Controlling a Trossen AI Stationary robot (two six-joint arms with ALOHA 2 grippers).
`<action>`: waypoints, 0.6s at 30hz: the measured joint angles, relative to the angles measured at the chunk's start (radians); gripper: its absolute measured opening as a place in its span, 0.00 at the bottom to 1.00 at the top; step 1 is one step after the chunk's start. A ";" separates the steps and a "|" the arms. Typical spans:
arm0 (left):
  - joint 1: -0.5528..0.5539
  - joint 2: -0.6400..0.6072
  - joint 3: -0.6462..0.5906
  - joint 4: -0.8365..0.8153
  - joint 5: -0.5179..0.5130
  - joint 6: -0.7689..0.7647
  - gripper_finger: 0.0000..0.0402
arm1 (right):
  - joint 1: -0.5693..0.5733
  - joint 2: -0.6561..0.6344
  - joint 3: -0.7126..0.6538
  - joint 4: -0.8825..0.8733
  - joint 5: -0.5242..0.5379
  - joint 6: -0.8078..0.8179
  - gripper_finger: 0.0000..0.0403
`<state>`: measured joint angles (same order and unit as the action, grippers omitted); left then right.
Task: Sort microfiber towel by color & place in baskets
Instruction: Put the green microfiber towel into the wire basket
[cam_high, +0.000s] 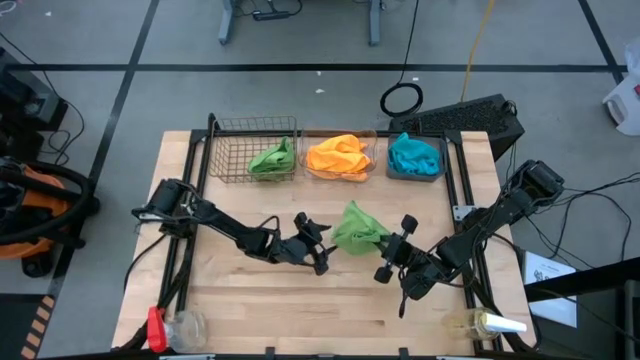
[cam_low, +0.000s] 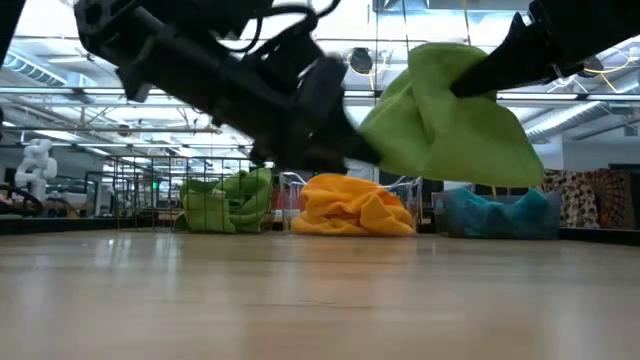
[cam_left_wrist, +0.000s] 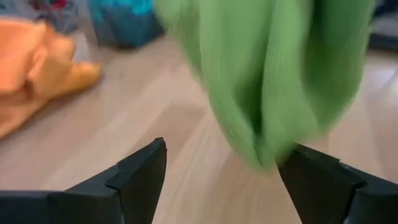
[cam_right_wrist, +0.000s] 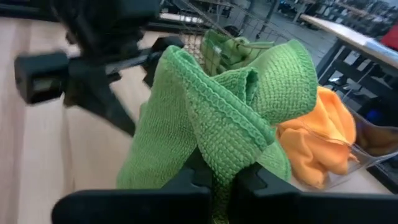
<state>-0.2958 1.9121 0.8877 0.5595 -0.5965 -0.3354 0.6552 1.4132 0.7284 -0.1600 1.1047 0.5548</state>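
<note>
A green microfiber towel (cam_high: 357, 227) is held above the table's middle, between my two grippers, and shows lifted clear in the low view (cam_low: 450, 110). My right gripper (cam_high: 380, 242) is shut on it from the right. My left gripper (cam_high: 328, 243) is open just left of it, and the towel's hanging end (cam_left_wrist: 261, 106) shows between its fingers without a visible touch. Along the far edge stand a wire-mesh basket (cam_high: 232, 150) with a green towel (cam_high: 272, 158), a clear tub (cam_high: 372, 152) with orange towels (cam_high: 340, 157), and a dark grey tub (cam_high: 393, 172) with a teal towel (cam_high: 413, 155). My right gripper pinches a bunched fold of the green towel (cam_right_wrist: 227, 158) between its two shut fingers, several layers together. It comes at it from the table's right side, slanting down. The towel is lifted clear of the table, with its loose part draping toward the left gripper.
A black frame rail (cam_high: 196, 190) runs along the table's left and right sides. A red-handled tool (cam_high: 156, 328) and a clear bottle (cam_high: 185, 325) lie at the near left corner, and a yellowish bottle (cam_high: 487, 322) at the near right. Bare wood (cam_high: 300, 300) lies near the front.
</note>
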 joint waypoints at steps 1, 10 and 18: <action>0.001 0.003 0.002 0.028 0.002 0.000 0.75 | 0.000 0.000 0.000 0.000 -0.007 -0.003 0.02; 0.019 0.006 0.000 0.176 0.168 0.086 0.75 | 0.000 0.000 0.000 0.009 -0.010 -0.010 0.02; 0.048 0.006 0.000 0.191 0.293 0.089 0.74 | -0.001 0.000 0.000 0.019 -0.010 -0.017 0.02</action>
<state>-0.2476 1.9179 0.8879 0.7502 -0.3039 -0.2462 0.6542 1.4132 0.7284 -0.1406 1.0946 0.5374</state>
